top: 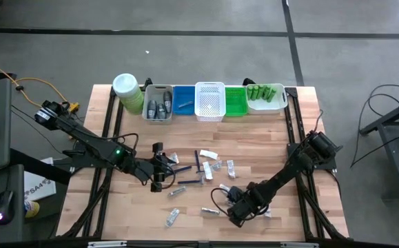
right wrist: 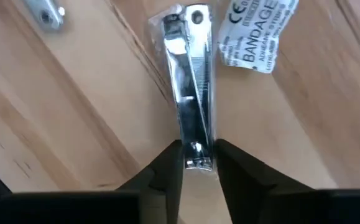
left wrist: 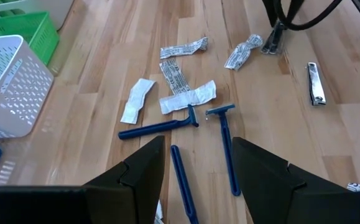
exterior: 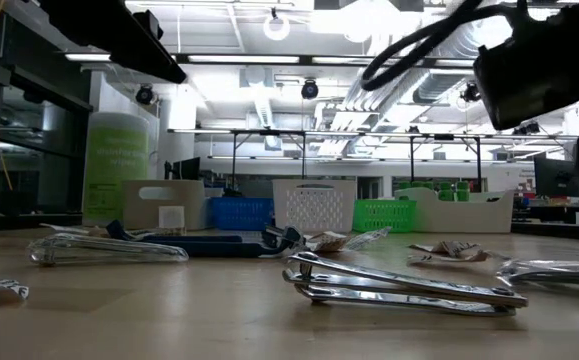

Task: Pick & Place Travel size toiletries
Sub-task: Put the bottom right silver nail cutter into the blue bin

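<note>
Travel size toiletries lie scattered on the wooden table: blue razors (left wrist: 158, 127), white sachets (left wrist: 136, 99) and metal nail clippers (left wrist: 316, 83). My right gripper (right wrist: 197, 155) points down near the table's front right (top: 237, 212), its fingers closed in on one end of a nail clipper (right wrist: 191, 93) beside a bandage sachet (right wrist: 254, 34). My left gripper (left wrist: 198, 180) hangs open above the razors at the table's middle left (top: 159, 172), touching nothing. My right gripper pinches the nail clipper between its two fingers at one end (right wrist: 198, 163), on its two long sides. The fingers come from above, pointing down, and lie across the clipper. The clipper lies on the table, with the rest of its length reaching out beyond the fingers.
Along the far edge stand a pale green jar (top: 127, 93), grey (top: 158, 103), blue (top: 183, 100), white (top: 210, 101) and green (top: 235, 101) bins, and a white tray of green bottles (top: 266, 96). In the low view another clipper (exterior: 399, 290) lies close by.
</note>
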Robot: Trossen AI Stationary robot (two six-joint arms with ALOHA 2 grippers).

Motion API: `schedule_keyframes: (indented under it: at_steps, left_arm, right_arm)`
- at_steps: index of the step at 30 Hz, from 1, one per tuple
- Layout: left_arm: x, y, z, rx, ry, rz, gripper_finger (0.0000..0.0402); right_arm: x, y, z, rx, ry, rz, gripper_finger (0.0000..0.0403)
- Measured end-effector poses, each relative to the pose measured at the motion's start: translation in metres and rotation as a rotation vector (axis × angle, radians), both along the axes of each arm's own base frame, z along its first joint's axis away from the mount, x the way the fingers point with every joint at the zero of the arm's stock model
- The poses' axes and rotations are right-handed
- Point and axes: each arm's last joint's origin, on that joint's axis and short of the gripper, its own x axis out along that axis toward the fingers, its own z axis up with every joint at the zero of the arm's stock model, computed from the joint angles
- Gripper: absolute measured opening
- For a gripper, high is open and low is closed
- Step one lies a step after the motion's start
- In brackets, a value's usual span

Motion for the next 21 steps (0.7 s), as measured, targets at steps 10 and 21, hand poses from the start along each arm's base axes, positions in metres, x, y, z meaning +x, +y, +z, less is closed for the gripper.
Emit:
schedule_keyframes:
  at_steps: [10, 21]
  left_arm:
    - [0.0001, 0.0, 0.0001, -0.006, -0.002, 0.003, 0.0184]
    - [0.0, -0.0001, 0.0, -0.028, -0.003, 0.014, 0.0184]
  right_arm:
    - [0.0001, -0.001, -0.0011, -0.052, -0.024, 0.318, 0.0066]
    - [0.0004, -0.0014, -0.0014, -0.06, -0.03, 0.308, 0.0066]
